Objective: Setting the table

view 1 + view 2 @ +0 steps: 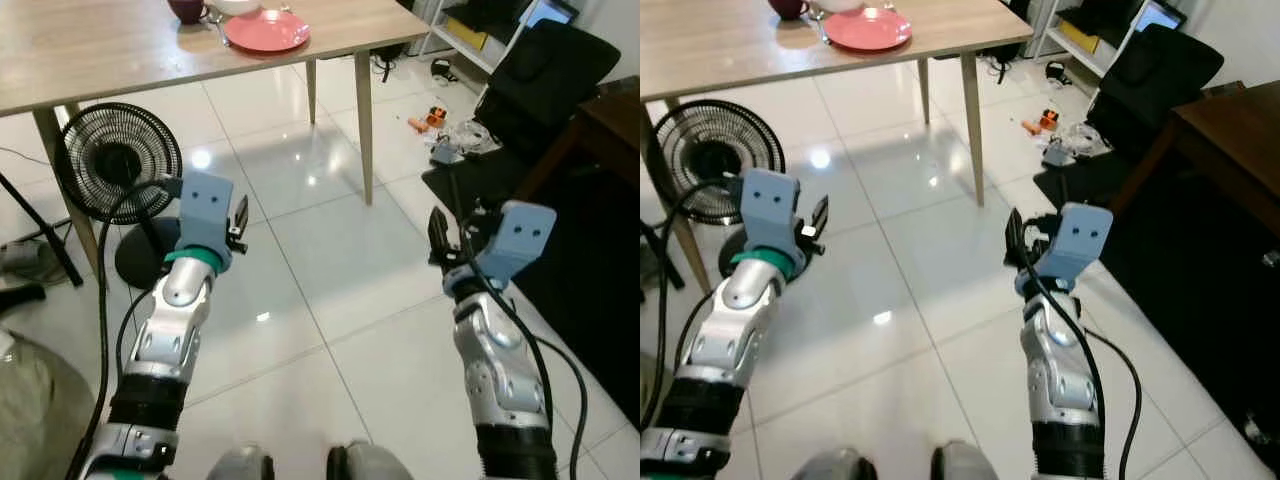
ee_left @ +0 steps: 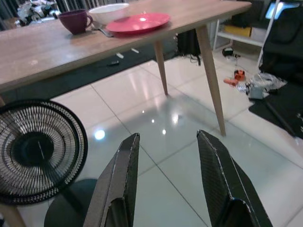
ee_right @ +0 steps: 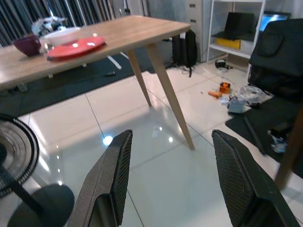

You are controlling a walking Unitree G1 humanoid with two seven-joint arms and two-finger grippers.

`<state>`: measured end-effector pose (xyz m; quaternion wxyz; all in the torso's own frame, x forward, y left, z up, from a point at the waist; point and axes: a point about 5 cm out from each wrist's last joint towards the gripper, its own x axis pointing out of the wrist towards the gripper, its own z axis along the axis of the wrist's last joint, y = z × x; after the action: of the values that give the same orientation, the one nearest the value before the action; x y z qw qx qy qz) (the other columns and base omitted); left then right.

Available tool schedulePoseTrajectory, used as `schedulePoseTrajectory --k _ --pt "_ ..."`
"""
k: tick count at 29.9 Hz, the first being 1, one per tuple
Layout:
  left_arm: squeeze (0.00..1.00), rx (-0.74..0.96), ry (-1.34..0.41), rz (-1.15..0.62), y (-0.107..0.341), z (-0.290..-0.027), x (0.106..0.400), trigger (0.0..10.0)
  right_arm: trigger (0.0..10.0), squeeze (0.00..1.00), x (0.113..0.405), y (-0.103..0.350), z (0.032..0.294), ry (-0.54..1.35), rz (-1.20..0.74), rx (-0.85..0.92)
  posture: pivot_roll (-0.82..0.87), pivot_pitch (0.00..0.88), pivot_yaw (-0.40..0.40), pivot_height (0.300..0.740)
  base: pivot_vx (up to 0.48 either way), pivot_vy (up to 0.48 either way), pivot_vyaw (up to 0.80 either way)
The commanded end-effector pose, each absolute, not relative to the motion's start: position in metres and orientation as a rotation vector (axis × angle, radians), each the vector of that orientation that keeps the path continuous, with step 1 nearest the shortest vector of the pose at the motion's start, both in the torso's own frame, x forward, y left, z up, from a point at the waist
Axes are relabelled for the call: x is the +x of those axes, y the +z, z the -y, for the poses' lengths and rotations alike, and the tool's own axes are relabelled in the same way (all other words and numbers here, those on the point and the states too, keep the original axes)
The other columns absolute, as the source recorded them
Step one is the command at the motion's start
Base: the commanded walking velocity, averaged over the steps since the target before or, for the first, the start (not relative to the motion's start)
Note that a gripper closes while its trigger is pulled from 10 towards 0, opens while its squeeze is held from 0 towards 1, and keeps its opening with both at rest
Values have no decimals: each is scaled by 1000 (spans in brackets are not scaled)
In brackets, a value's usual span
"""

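Currently both grippers, left (image 2: 168,182) and right (image 3: 173,182), hang spread and empty, short of the table (image 1: 120,50). Plate (image 1: 265,30), bowl (image 2: 108,12) and mug (image 2: 75,21) sit near its corner. Approach step; next, close in.

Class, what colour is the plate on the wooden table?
Red, leaning pink; the plate shows best in the left wrist view.

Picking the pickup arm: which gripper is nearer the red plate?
Left. The left gripper hangs at about table height just short of the table bearing the red plate; the right gripper is farther back, off to the right.
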<state>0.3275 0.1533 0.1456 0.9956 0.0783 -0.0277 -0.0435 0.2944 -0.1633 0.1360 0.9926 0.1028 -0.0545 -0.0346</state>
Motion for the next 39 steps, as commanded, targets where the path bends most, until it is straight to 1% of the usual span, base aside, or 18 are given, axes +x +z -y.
schedulePoseTrajectory --k 1,8,12,13,14,15,17,18,19,21,23,26,36,39 --pt "0 160 -97 35 142 -153 328 10000 10000 0 293 132 164 -80 94 203 -4 6 32 740 461 0 0" --pt "0 160 -125 35 143 -150 331 10000 10000 0 293 131 165 -84 91 201 -5 6 32 740 464 0 0" --pt "0 156 -172 32 143 -143 333 10000 10000 0 294 131 166 -92 92 173 -7 5 29 740 465 0 0" --pt "0 167 -229 52 140 -130 336 10000 10000 0 296 129 171 -111 92 25 -6 0 24 740 469 0 0" --pt "0 172 -246 62 138 -126 336 10000 10000 0 297 128 173 -121 92 -34 -6 0 24 740 469 0 0" --pt "0 172 -246 62 138 -126 336 10000 10000 0 297 128 173 -121 92 -34 -6 0 24 740 469 0 0" --pt "0 211 -270 87 132 -121 337 10000 10000 0 298 129 187 -151 105 -159 -22 0 26 740 469 0 0" --pt "0 211 -270 87 132 -121 337 10000 10000 0 298 129 187 -151 105 -159 -22 0 26 740 469 0 0" --pt "0 241 -278 95 130 -120 337 10000 10000 0 299 130 194 -165 112 -197 -28 0 28 740 469 0 0" --pt "0 241 -278 95 130 -120 337 10000 10000 0 299 130 194 -165 112 -197 -28 0 28 740 469 0 0" --pt "0 272 -280 94 125 -123 336 10000 10000 0 300 132 205 -172 115 -219 -34 0 28 740 469 0 0" --pt "0 280 -272 81 123 -128 338 10000 10000 0 304 132 211 -157 107 -227 -30 0 16 740 469 0 0" --pt "0 277 -281 108 129 -130 342 10000 10000 0 308 125 214 -135 84 -223 -10 4 18 740 469 0 0" --pt "0 267 -298 117 134 -133 343 10000 10000 0 301 119 216 -80 65 -237 -4 16 32 740 469 0 0"
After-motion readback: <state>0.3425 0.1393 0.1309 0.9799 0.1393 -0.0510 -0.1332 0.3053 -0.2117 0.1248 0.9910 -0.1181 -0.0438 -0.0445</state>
